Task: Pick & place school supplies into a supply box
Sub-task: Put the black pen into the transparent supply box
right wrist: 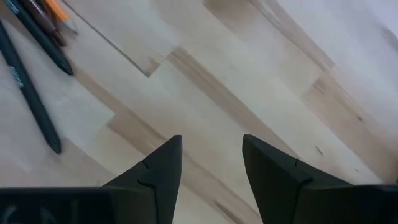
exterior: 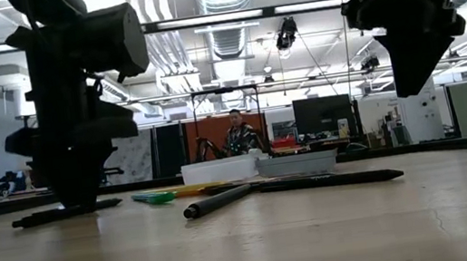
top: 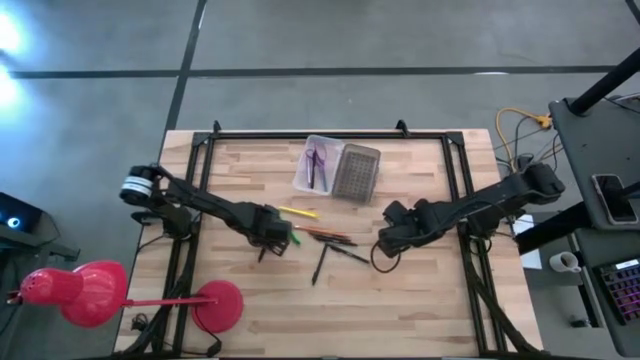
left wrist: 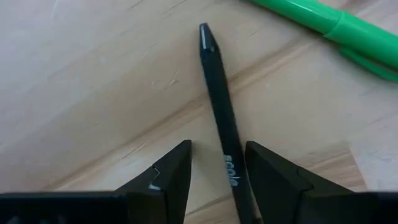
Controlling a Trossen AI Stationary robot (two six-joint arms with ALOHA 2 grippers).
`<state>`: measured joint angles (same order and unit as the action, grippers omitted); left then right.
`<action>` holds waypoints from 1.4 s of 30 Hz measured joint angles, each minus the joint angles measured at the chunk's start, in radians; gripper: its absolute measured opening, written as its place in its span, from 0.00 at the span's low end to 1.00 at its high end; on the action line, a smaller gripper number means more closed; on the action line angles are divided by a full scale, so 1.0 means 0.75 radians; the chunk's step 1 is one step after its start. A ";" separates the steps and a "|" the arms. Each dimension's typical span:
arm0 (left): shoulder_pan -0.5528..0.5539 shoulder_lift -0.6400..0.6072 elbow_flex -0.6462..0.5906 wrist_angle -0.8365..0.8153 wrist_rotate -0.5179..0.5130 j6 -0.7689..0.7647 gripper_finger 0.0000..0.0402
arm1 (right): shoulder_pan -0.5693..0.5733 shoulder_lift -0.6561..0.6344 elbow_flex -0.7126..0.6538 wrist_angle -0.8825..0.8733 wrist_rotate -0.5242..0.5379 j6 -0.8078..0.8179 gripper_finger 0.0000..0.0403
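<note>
Left wrist view: black pen [left wrist: 219, 106] lies between parted fingers [left wrist: 166, 177] of left gripper [left wrist: 217, 171], nearer one finger, not yet gripped; pen's long axis runs straight ahead out of gap, green marker [left wrist: 323, 22] just beyond. High view: left gripper [top: 268, 232] at 9 o'clock of pen pile [top: 325, 240], supply box [top: 320, 165] toward 1 o'clock from it. Right gripper [top: 392, 238] at 3 o'clock of pile, fingers apart, empty, over bare worktop [top: 420, 300]. Left arm nearer. Pen's rear end hidden under fingers; contact with worktop unclear.
</note>
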<state>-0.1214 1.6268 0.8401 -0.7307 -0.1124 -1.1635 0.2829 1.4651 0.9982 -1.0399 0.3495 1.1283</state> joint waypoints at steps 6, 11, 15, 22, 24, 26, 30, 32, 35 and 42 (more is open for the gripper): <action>0.053 0.003 -0.068 0.067 0.098 0.113 0.21 | -0.002 0.034 0.028 0.009 0.034 0.021 0.40; 0.126 0.004 -0.061 0.066 0.152 0.214 0.04 | -0.002 0.022 0.034 0.006 0.088 0.163 0.39; 0.188 0.004 0.016 0.067 0.250 0.377 0.03 | 0.000 -0.030 0.032 0.000 0.153 0.339 0.36; 0.220 -0.131 0.264 0.155 0.216 0.449 0.03 | 0.001 -0.093 0.030 0.001 0.239 0.452 0.32; 0.222 -0.163 0.334 0.275 0.207 0.472 0.03 | 0.001 -0.099 0.029 0.006 0.260 0.460 0.31; 0.264 -0.172 0.394 0.308 0.170 0.489 0.03 | 0.001 -0.102 0.029 0.005 0.275 0.483 0.30; 0.457 -0.116 0.504 0.410 0.141 0.575 0.03 | 0.001 -0.098 0.029 0.015 0.278 0.492 0.29; 0.570 -0.045 0.551 0.423 0.211 0.625 0.03 | 0.001 -0.097 0.028 0.016 0.278 0.514 0.29; 0.720 0.081 0.634 0.413 0.363 0.680 0.03 | 0.001 -0.097 0.028 0.016 0.279 0.534 0.28; 0.818 0.406 0.882 0.311 0.396 0.749 0.03 | 0.001 -0.098 0.028 0.019 0.279 0.558 0.29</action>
<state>0.4923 1.9316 1.5018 -0.4974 0.1849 -0.6017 0.2840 1.3914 1.0191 -1.0256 0.5587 1.5469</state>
